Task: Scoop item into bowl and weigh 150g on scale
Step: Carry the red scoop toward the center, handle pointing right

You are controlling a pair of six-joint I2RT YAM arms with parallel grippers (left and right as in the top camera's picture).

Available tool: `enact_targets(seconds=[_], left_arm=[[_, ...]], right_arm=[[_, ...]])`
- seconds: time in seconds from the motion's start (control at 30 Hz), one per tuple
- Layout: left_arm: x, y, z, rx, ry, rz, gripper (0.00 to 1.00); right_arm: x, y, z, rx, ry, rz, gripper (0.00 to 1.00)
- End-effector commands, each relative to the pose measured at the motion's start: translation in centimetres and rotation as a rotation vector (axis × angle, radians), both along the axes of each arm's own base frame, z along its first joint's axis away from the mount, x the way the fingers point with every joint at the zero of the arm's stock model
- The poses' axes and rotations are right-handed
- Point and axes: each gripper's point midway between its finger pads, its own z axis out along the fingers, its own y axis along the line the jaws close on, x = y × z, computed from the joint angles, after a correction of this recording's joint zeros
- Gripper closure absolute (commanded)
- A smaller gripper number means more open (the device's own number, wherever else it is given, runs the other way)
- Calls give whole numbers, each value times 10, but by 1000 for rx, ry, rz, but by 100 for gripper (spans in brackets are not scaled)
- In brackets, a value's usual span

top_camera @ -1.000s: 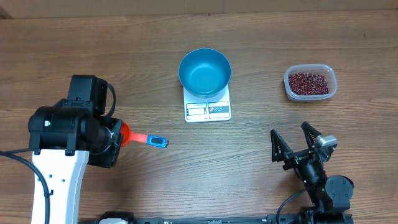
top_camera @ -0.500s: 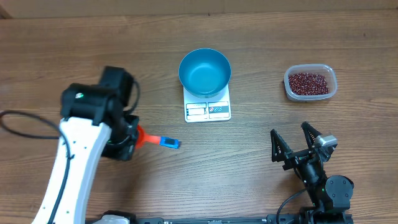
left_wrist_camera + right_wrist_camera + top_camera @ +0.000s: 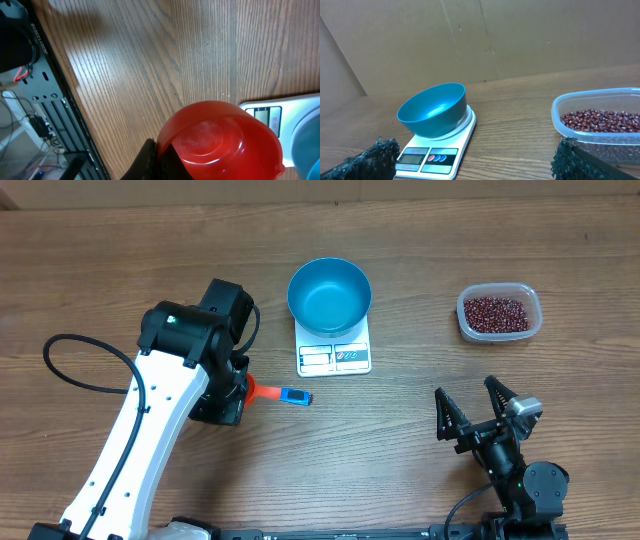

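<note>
Overhead | left fingers (image 3: 144, 161) clamped on scoop (image 3: 292, 396), left of scale (image 3: 334, 357) | right fingers (image 3: 446, 416) spread wide, right of scale

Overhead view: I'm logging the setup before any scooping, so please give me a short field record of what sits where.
bowl: blue, empty, on the scale
scale: white, mid-table
beans: in clear container, right of scale
scoop: red, blue handle, shut in left claw, left of scale
right claw: open, holding nothing
</note>
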Motion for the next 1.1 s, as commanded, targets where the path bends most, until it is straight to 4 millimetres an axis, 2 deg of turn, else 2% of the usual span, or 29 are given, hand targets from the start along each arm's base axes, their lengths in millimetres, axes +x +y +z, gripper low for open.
enact_targets(seconds=[0.0,0.27,1.07], left_arm=[[1,-1,2,2,-10,78,96],[0,-8,2,-39,0,82,96],[-8,-12,2,-31,25,60,96]], right_arm=[[1,-1,-2,6,5,-5,0],[1,-1,-2,6,5,-5,0],[1,-1,-2,6,5,-5,0]])
